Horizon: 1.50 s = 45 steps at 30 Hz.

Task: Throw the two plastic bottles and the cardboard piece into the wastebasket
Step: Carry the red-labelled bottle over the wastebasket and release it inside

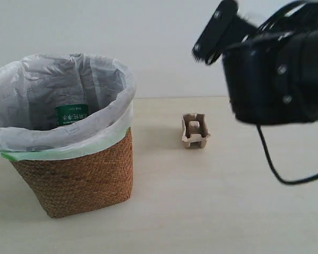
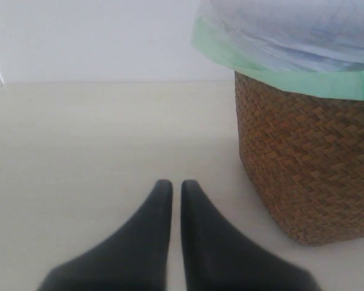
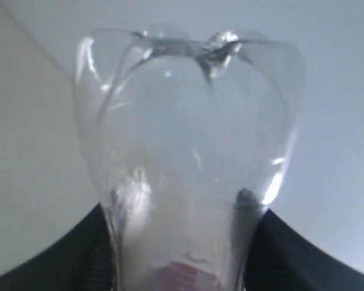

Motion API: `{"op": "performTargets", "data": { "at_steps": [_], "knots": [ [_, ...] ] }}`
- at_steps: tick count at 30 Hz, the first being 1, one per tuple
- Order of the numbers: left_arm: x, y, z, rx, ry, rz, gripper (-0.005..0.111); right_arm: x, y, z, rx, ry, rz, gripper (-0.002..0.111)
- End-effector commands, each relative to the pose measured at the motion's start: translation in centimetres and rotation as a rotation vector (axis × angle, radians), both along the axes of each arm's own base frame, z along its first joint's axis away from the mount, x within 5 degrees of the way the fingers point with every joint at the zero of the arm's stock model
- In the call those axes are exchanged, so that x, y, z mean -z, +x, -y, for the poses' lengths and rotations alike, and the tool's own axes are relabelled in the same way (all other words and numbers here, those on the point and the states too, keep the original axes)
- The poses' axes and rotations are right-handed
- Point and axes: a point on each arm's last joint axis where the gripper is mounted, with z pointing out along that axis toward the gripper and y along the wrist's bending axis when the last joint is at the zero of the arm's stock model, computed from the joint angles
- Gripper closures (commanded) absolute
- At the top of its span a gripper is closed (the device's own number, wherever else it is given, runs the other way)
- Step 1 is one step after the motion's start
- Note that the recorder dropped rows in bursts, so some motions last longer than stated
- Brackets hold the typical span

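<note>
a pale wooden worktop [image 1: 212, 201] fills the lower part of the exterior view, with a plain white wall behind it. at the left of that view stands the wastebasket [image 1: 74, 177], brown woven wicker narrowing towards its foot, lined with a translucent white plastic bag [image 1: 103, 79] folded over the rim, a green edge showing below the fold. the right arm [image 1: 275, 74] is a blurred black mass at the upper right, held above the worktop, with a black cable [image 1: 273, 164] looping under it. in the right wrist view the right gripper [image 3: 185, 242] has its jaws pinching the longer bottle [image 3: 188, 139], a clear plastic body whose lobed base points away from the camera and whose red label just shows at the bottom edge. the shorter bottle [image 1: 71, 114] lies inside the wastebasket, only its green-and-white label visible against the bag. the cardboard piece [image 1: 194, 130] sits on the worktop near the middle of the exterior view, right of the wastebasket and apart from it, a central peg rising between its raised walls. in the left wrist view the left gripper [image 2: 176, 188] has its jaws pressed together on nothing, well above the worktop, beside the wastebasket at the frame's right.
</note>
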Motion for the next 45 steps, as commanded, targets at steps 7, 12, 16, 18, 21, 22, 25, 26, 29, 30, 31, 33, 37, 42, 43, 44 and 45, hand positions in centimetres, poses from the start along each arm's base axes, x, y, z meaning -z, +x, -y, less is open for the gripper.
{"op": "performTargets", "data": {
  "at_steps": [7, 12, 16, 18, 21, 22, 25, 26, 29, 30, 31, 33, 37, 42, 43, 44, 45],
  "knots": [
    [0.1, 0.0, 0.1, 0.007, -0.006, 0.000, 0.102, -10.5, 0.5, 5.2, 0.015, 0.581, 0.165, 0.108],
    [0.1, 0.0, 0.1, 0.007, -0.006, 0.000, 0.102, -11.4, 0.8, 7.9, 0.151, 0.510, 0.195, 0.108],
    [0.1, 0.0, 0.1, 0.007, -0.006, 0.000, 0.102, -11.7, 0.7, 9.5, 0.243, 0.416, 0.214, 0.108],
    [0.1, 0.0, 0.1, 0.007, -0.006, 0.000, 0.102, -11.9, 0.7, 9.8, 0.263, 0.383, 0.224, 0.108],
    [0.1, 0.0, 0.1, 0.007, -0.006, 0.000, 0.102, -12.0, 0.6, 9.9, 0.268, 0.370, 0.231, 0.108],
    [0.1, 0.0, 0.1, 0.007, -0.006, 0.000, 0.102, -11.9, 0.7, 9.9, 0.265, 0.380, 0.224, 0.108],
    [0.1, 0.0, 0.1, 0.007, -0.006, 0.000, 0.102, -11.2, 0.9, 9.2, 0.230, 0.492, 0.185, 0.108],
    [0.1, 0.0, 0.1, 0.007, -0.006, 0.000, 0.102, -11.0, 1.1, 8.7, 0.199, 0.541, 0.170, 0.108],
    [0.1, 0.0, 0.1, 0.007, -0.006, 0.000, 0.102, -9.9, 1.9, 6.4, 0.047, 0.755, 0.071, 0.108],
    [0.1, 0.0, 0.1, 0.007, -0.006, 0.000, 0.102, -9.5, 2.0, 5.3, -0.020, 0.857, 0.023, 0.108],
    [0.1, 0.0, 0.1, 0.007, -0.006, 0.000, 0.102, -9.5, 2.2, 3.9, -0.124, 0.967, -0.021, 0.108],
    [0.1, 0.0, 0.1, 0.007, -0.006, 0.000, 0.102, -10.1, 2.1, 1.0, -0.358, 1.192, -0.064, 0.107],
    [0.1, 0.0, 0.1, 0.007, -0.006, 0.000, 0.102, -13.9, 0.2, -4.0, -0.714, 1.547, 0.029, 0.066],
    [0.1, 0.0, 0.1, 0.007, -0.006, 0.000, 0.102, -15.5, 0.2, -6.4, -0.728, 1.551, -0.106, 0.005],
    [0.1, 0.0, 0.1, 0.007, -0.006, 0.000, 0.102, -15.3, 0.3, -6.6, -0.710, 1.531, -0.154, 0.006],
    [0.1, 0.0, 0.1, 0.007, -0.006, 0.000, 0.102, -15.1, 0.4, -6.8, -0.702, 1.507, -0.180, 0.007],
    [0.1, 0.0, 0.1, 0.007, -0.006, 0.000, 0.102, -14.9, 0.4, -6.9, -0.694, 1.493, -0.204, 0.007]
  ]
}}
